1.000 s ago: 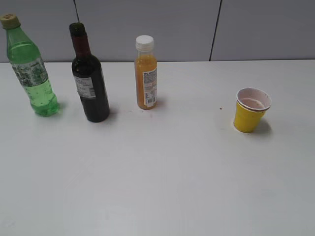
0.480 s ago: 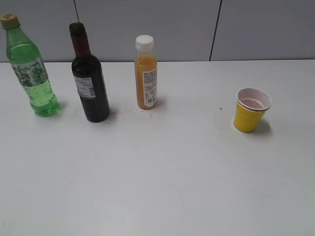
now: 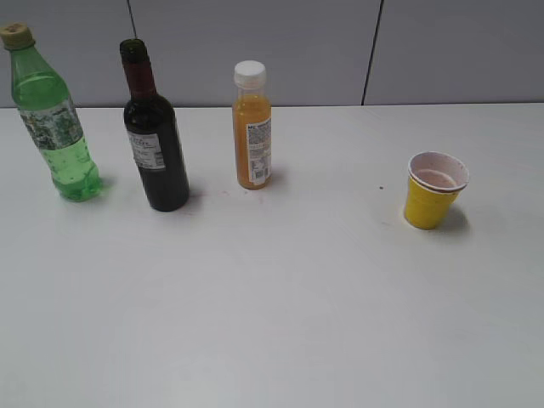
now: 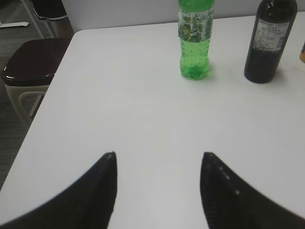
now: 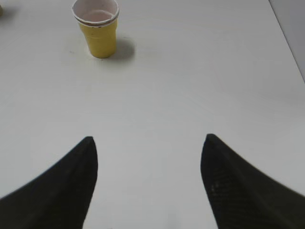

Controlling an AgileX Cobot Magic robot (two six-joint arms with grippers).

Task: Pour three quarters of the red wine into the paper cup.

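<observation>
The dark green glass wine bottle [image 3: 155, 136] stands upright, well apart from the small yellow paper cup [image 3: 434, 190]. The left gripper [image 4: 158, 156] and right gripper [image 5: 148, 139] hang released with nothing between their jaws above the white table [image 3: 280, 306].

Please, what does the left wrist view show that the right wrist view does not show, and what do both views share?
Only the left wrist view shows the green soda bottle, the wine bottle, a dark stool beside the table, and the open left gripper holding nothing.

Only the right wrist view shows the paper cup, upright, pinkish inside, and the open right gripper, also holding nothing.

Both views share the white table, with the gripper fingers over a bare part of it, apart from every object.
</observation>
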